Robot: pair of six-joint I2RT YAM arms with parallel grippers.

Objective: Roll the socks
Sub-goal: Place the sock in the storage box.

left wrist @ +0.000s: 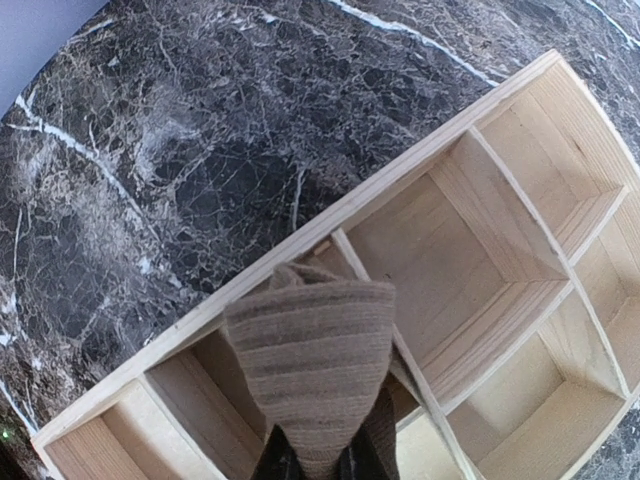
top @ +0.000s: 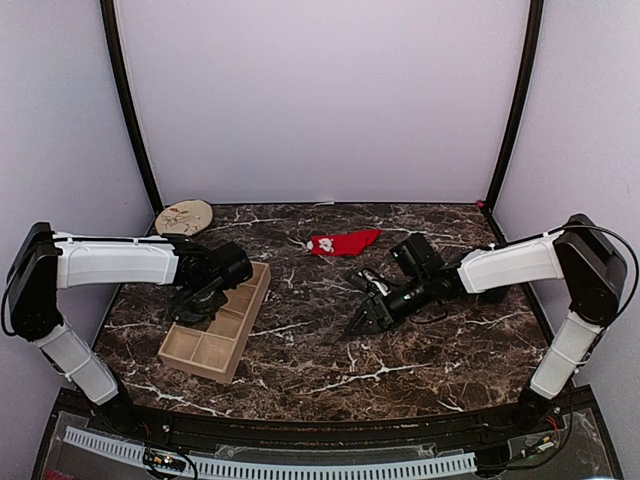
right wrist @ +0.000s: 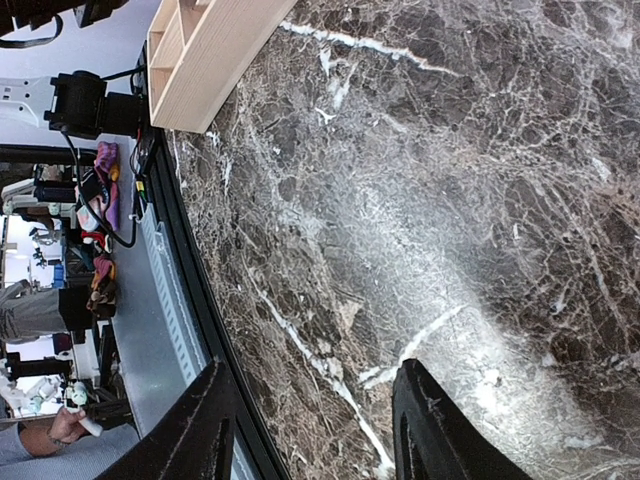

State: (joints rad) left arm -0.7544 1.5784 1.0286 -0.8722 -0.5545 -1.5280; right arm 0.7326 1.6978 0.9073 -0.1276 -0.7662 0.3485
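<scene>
The left gripper is closed on the bunched tan-brown ribbed sock, over a divider of the pale wooden compartment tray. The bright red sock with a white patch lies on the dark marble table, a little beyond the right gripper, whose jaws stand open and empty.

Tan sock is ribbed knit; tray bare wood (table glossy marble).
</scene>
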